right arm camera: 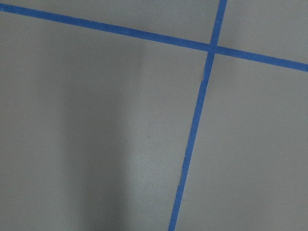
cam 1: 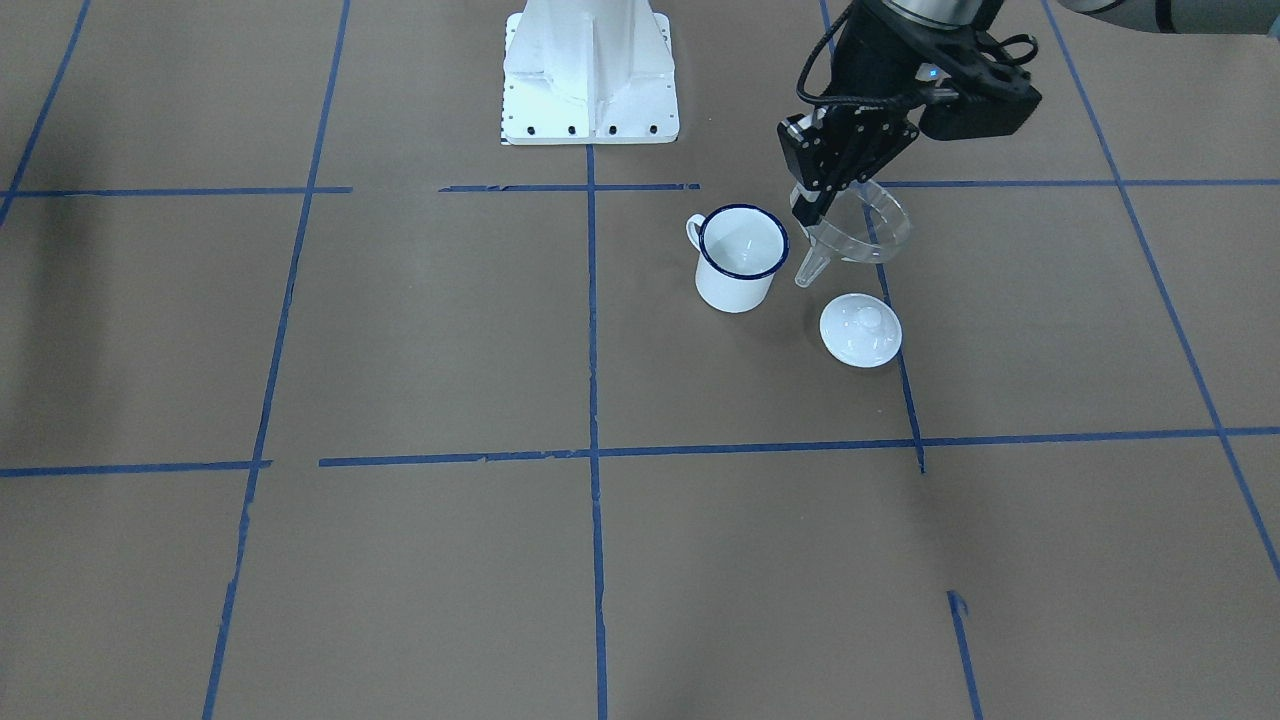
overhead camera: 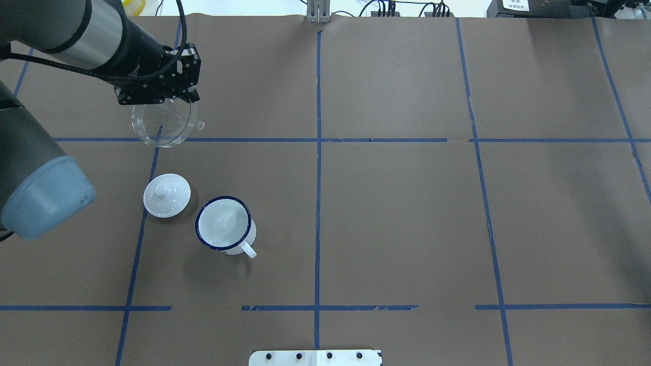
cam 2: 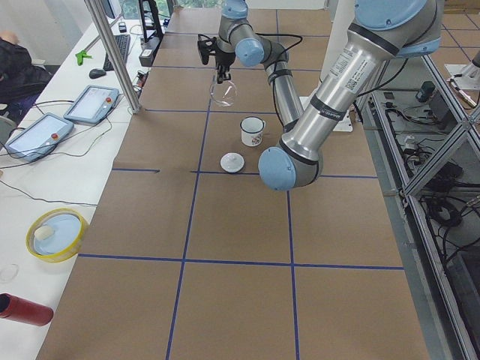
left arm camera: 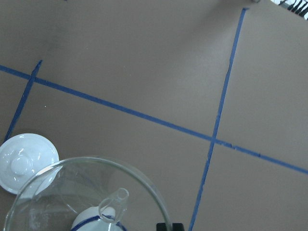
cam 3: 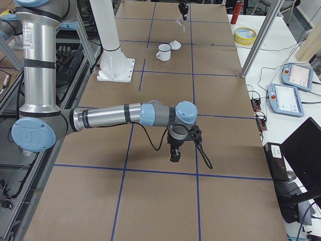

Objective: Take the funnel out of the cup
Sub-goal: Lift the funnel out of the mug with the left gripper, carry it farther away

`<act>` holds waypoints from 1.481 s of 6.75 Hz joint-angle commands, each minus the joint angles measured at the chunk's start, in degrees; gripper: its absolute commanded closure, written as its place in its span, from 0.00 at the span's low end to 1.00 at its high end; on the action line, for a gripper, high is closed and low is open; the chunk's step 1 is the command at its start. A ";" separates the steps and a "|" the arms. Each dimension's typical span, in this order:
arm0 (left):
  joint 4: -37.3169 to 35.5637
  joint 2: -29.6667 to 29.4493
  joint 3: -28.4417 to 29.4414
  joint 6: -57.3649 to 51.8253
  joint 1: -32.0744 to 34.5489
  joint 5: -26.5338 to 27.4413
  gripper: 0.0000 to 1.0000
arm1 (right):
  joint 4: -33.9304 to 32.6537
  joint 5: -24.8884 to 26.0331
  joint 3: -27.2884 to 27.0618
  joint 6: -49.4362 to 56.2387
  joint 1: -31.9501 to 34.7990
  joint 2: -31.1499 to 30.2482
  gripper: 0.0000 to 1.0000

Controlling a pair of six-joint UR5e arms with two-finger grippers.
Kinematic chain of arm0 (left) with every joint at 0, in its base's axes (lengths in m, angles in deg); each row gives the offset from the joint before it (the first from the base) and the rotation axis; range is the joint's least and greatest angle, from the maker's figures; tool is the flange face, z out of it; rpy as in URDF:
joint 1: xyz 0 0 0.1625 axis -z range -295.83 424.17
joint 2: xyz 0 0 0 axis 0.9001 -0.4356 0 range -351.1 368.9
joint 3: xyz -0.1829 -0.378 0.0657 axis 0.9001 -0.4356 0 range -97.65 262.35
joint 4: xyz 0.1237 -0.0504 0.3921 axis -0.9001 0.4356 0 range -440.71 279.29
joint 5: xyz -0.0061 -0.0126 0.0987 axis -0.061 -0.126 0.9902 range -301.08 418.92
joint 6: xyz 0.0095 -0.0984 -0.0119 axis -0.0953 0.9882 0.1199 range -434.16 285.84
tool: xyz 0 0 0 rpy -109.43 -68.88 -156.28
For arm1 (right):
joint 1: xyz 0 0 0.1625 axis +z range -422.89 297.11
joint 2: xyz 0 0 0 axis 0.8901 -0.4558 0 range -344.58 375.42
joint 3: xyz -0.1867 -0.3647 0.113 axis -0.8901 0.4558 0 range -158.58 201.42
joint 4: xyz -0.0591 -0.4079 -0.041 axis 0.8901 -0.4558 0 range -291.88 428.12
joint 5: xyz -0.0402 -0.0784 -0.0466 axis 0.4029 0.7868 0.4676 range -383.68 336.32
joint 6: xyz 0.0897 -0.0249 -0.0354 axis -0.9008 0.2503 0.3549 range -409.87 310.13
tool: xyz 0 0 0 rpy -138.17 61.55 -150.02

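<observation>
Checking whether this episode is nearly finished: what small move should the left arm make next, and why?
Probably carry the funnel clear of the lid and cup, then lower it onto the table and open. The left gripper is shut on its rim and holds it well apart from the cup, which stands empty beside the lid. The funnel looks to hang in the air, so only setting it down seems left.

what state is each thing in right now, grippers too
funnel: out of the cup, held in the air, tilted
cup: upright on the table, empty
lid: lying on the table beside the cup, knob up
left gripper: jaws shut on the funnel's rim
right gripper: away from them; jaws cannot be judged
</observation>
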 commanded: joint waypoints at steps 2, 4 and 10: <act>22.96 0.60 15.65 23.37 2.26 10.46 1.00 | -0.09 0.00 0.09 0.00 0.00 -0.03 0.00; 31.93 1.13 21.02 37.09 1.47 19.68 1.00 | 0.00 0.00 0.00 0.00 0.00 -0.03 0.00; 46.28 6.40 32.19 57.46 -15.48 53.35 1.00 | 0.00 0.00 0.00 0.00 0.00 -0.03 0.00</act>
